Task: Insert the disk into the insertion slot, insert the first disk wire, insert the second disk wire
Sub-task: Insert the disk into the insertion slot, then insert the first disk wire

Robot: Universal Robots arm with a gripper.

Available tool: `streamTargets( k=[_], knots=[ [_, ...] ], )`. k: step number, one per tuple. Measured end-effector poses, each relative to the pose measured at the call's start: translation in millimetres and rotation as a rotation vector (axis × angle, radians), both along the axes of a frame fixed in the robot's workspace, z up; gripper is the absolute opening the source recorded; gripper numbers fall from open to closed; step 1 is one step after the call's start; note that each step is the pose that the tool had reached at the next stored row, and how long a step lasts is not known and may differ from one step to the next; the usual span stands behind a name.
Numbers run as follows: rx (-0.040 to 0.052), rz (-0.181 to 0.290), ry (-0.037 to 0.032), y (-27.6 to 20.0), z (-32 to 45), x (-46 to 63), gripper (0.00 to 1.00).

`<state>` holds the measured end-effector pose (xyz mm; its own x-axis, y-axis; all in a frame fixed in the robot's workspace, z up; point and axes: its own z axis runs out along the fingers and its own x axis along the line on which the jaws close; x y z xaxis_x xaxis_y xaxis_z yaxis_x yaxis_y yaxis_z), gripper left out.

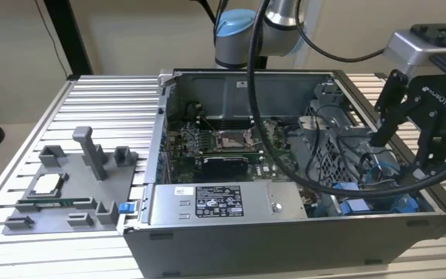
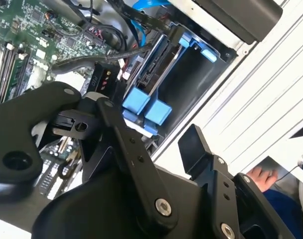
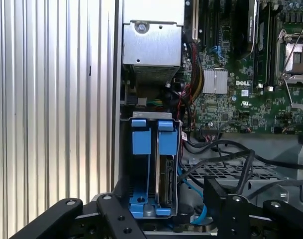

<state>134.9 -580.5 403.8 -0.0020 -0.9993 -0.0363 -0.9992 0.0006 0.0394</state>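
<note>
The hand (image 1: 405, 151) hangs over the corner of the open computer case (image 1: 285, 238) at the exterior view's right, its fingers (image 3: 215, 191) spread wide with nothing between them. In the first wrist view, the disk (image 3: 166, 181) sits edge-on inside the insertion slot (image 3: 151, 115), its blue tab (image 3: 167, 142) beside a second blue tab. A blue cable (image 3: 198, 214) lies just beside the bay. The case stands on the ribbed metal counter (image 1: 91, 99), near a grey tray (image 1: 53, 209).

Silver arm (image 1: 282, 13), pale blue joint cap (image 1: 234, 24), black cable (image 1: 283, 163), black hand (image 1: 403, 152) with screws (image 2: 162, 207)
</note>
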Motion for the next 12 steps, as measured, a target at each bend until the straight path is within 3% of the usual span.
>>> streamTargets(
  k=[7, 12],
  knots=[
    [0.0002, 0.000, -0.0001, -2.9, 1.6, -2.6, 1.00],
    [-0.0022, 0.000, -0.0038, 3.0, 1.9, -3.5, 1.00]
  ],
)
